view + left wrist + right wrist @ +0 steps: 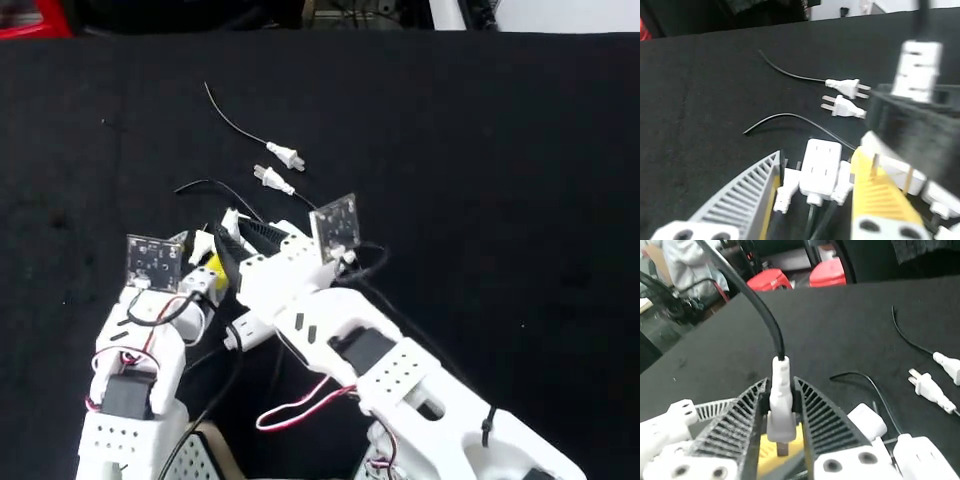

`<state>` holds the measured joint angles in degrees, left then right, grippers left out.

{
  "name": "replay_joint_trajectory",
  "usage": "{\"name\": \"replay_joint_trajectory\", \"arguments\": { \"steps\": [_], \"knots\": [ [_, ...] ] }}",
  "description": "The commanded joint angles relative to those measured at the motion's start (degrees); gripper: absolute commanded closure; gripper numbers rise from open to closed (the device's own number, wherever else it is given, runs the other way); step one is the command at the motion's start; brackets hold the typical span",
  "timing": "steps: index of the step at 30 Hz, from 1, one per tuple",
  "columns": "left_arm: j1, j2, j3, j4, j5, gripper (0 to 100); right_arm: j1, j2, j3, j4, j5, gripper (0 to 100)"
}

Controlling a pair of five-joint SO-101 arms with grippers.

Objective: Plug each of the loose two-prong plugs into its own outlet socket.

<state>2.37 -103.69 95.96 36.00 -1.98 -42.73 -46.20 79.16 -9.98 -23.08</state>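
**A:** Right gripper [780, 384] first: it's clamped hard on a white plug [780, 410], with black ribbed fingers [735, 430], wedge-shaped, pinching the smooth moulded body from both sides.

**B:** And a thick black cord [765, 315] curves up out of the plug's top, round and glossy.

**A:** Directly under the plug there's yellow plastic, very close.

**B:** What about the left gripper [817, 156]?

**A:** It's partly open and not gripping anything. What I can see is the outlet block [820, 167] lying right in front of it on the table, white and boxy with rounded corners and slots on its face.

**B:** Two side plugs [784, 192] hug it, one tight against each flank, both white with dark leads trailing back.

**A:** Beyond the block, and not touching it, the nearer loose plug [844, 106] lies flat. Just beside that is the farther loose plug [845, 87]. Both are small, white and tapered.

**B:** Their flat prongs point in opposite directions, and a thin black wire [785, 70] trails away from the farther one.

**A:** Another thin lead [785, 117] arcs across near the block, but I can't make out where it ends.

**B:** And the table [480, 150] underneath is covered in matte black cloth.
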Motion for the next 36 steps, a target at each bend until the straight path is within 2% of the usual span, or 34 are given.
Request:
{"name": "replay_joint_trajectory", "arguments": {
  "steps": [1, 4, 16, 20, 24, 27, 32, 36],
  "knots": [
    [-3.21, -0.70, 0.84, -4.13, 1.05, 78, -1.58, 0.40, -3.56, 8.62, -0.62, 98.7],
    [-5.41, -0.70, 1.45, -6.42, 1.14, 78, -1.76, 0.40, -5.49, 12.92, -0.62, 98.7],
    [-6.11, -0.53, 1.45, -6.42, 1.14, 78, -1.49, 0.84, -12.79, 27.69, -0.62, 98.7],
    [-10.86, -0.53, 1.45, -5.01, 0.79, 78, -0.44, 0.92, -15.60, 33.14, -0.26, 98.7],
    [-18.33, -0.62, 1.19, -0.26, -0.18, 78, 1.49, 0.92, -20.44, 41.76, 2.99, 98.7],
    [-22.81, -0.53, 1.36, 5.27, -5.36, 78, 2.37, 1.80, -25.54, 50.64, 6.77, 98.7],
    [-26.59, -0.62, 1.36, 18.55, -14.51, 78, 2.11, 12.00, -32.84, 59.87, 12.75, 98.7],
    [-27.30, -0.62, 1.36, 24.53, -20.75, 78, 2.11, 23.43, -36.09, 62.42, 18.99, 98.7]
  ]
}}
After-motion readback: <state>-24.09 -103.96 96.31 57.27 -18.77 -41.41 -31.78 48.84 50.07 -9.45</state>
